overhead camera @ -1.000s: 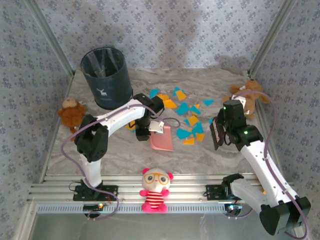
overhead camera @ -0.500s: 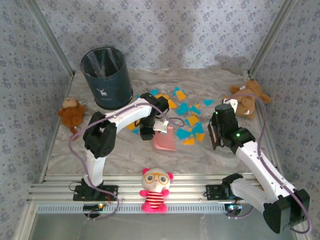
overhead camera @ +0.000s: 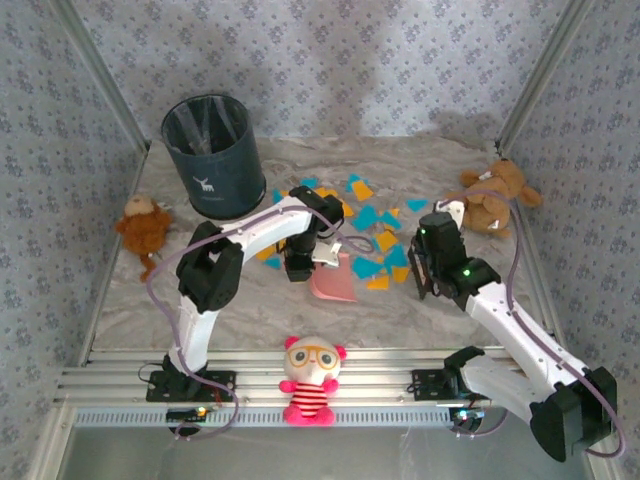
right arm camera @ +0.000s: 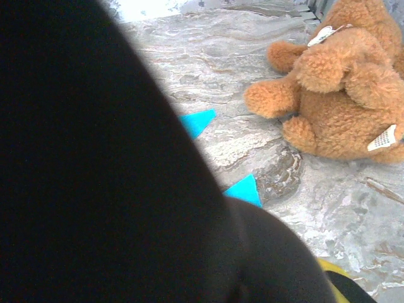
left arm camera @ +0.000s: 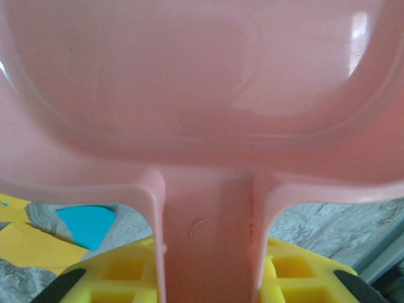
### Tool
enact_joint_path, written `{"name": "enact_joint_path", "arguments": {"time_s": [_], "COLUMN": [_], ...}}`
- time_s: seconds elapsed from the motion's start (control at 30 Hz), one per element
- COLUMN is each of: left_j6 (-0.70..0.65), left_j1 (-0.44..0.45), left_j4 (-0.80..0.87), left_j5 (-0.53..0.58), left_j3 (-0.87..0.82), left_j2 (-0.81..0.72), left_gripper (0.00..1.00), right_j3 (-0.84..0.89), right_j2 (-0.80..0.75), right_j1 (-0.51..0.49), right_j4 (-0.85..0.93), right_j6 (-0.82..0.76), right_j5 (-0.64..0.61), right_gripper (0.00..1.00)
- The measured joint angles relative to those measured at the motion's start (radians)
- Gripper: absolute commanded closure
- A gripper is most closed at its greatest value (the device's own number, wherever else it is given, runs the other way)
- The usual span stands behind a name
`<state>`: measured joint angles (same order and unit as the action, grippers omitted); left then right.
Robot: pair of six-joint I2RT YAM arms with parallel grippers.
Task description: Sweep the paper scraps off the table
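Orange-yellow and teal-blue paper scraps (overhead camera: 372, 222) lie scattered on the marbled table (overhead camera: 250, 310), right of centre. My left gripper (overhead camera: 303, 262) is shut on the handle of a pink dustpan (overhead camera: 335, 282), which rests just left of the scraps. In the left wrist view the dustpan (left arm camera: 202, 82) spreads wide and its handle runs between my yellow fingers (left arm camera: 107, 278). Right of the scraps, my right gripper (overhead camera: 428, 262) is shut on a black brush (overhead camera: 418, 275). In the right wrist view the brush (right arm camera: 95, 177) hides the jaws, with two teal scraps (right arm camera: 245, 188) beyond it.
A dark bin (overhead camera: 212, 155) stands at the back left. One brown teddy (overhead camera: 143, 225) lies at the left edge and another teddy (overhead camera: 490, 195) at the right, close behind the right arm. A pink-striped doll (overhead camera: 312, 380) sits on the front rail.
The right gripper has carried the brush left, closer to the scraps. The left arm has swung so the dustpan sits slightly further right.
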<state>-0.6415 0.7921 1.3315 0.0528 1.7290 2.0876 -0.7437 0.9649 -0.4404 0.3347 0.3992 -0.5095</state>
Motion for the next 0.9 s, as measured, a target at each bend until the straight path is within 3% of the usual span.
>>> {"name": "enact_joint_path", "arguments": {"time_s": [0.9], "left_j6": [0.056], "left_j1": [0.001], "left_j4": [0.023], "left_j5": [-0.03], "left_j3": [0.043], "left_j2": [0.045], "left_gripper": [1.0], "right_j3": [-0.002], "right_j2": [0.077], "right_j1": [-0.14], "right_j4": [-0.104], "right_j6": [0.114], "right_j5": [0.029], "right_gripper": [1.0]}}
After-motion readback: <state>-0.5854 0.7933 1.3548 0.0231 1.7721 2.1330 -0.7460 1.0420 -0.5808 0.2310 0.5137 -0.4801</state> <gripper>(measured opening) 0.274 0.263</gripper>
